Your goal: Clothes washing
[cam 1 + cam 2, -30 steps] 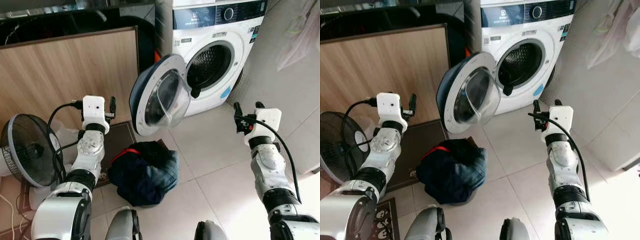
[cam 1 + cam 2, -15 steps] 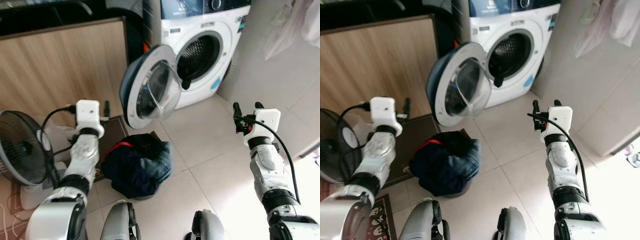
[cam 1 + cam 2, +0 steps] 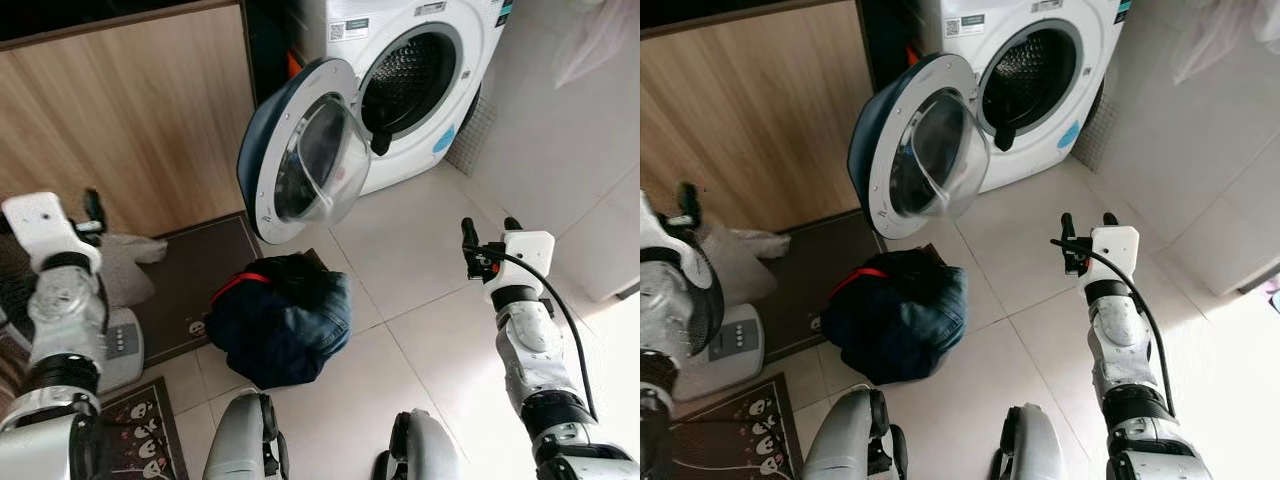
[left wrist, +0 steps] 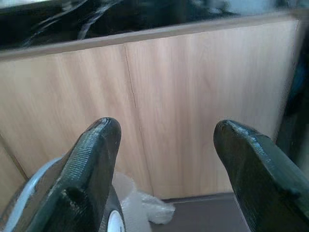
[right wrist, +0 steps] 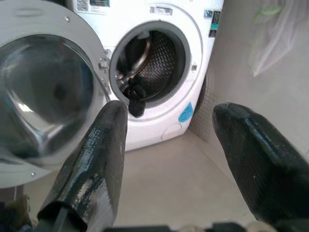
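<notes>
Washer: white front-loading washing machine (image 3: 420, 80), round door (image 3: 300, 165) swung wide, a dark item (image 3: 381, 141) hanging at the drum lip.
Laundry: my heap of dark blue clothes (image 3: 283, 318) on the tiled floor (image 3: 420, 260), just below the door.
Left claw (image 4: 164, 159): fingers spread, empty, facing wooden cabinet (image 4: 193, 96).
Right claw (image 5: 166, 159): fingers spread, empty, raised toward the drum.

The washing machine (image 3: 420, 90) loses its top to the picture's edge, its label print is too small to read, and the fan (image 3: 680, 300) is cut off at the side.
</notes>
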